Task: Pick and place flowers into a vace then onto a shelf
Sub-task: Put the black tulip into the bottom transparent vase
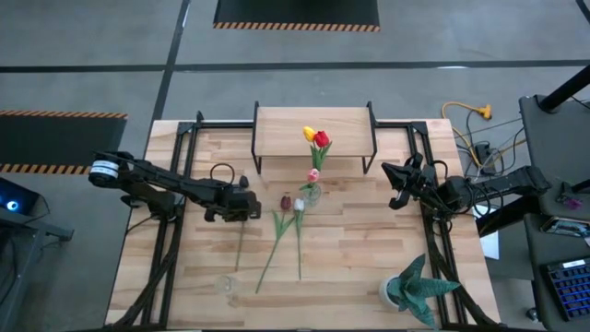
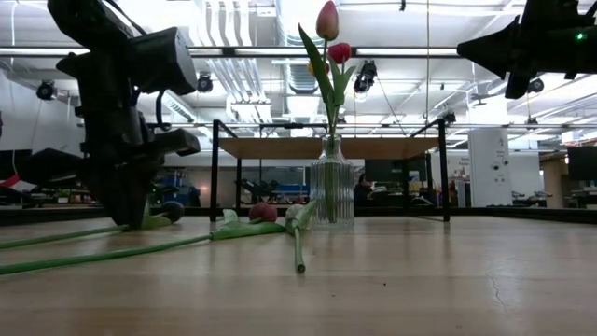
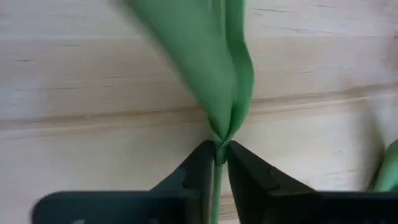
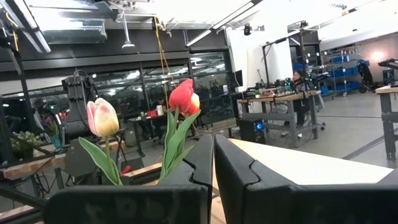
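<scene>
Green stem (image 3: pixel 216 186) and leaf fill the left wrist view, pinched between the two dark fingers (image 3: pixel 193 171) of the left hand (image 1: pixel 241 205), which is closed on this flower low on the desk (image 1: pixel 350 267). The grip sits on the thin stalk just below where the leaf folds, probably so the flower can be lifted without crushing the head. Two more flowers (image 1: pixel 286 226) lie flat on the desk just beside it, heads toward the vase (image 1: pixel 312 194), within easy reach for later picks.

Clear and ribbed, the vase stands upright in front of the shelf (image 1: pixel 281 129), near the middle of the desk, already holding three flowers (image 2: pixel 328 42): pink, red and yellow. It stands on the desk rather than on the shelf, which leaves open room above its mouth for dropping stems in. A teal potted plant (image 1: pixel 415 288) sits at the near right corner, clear of the work.

Off to the right, the right hand (image 1: pixel 401 187) waits raised, fingers shut on nothing.
</scene>
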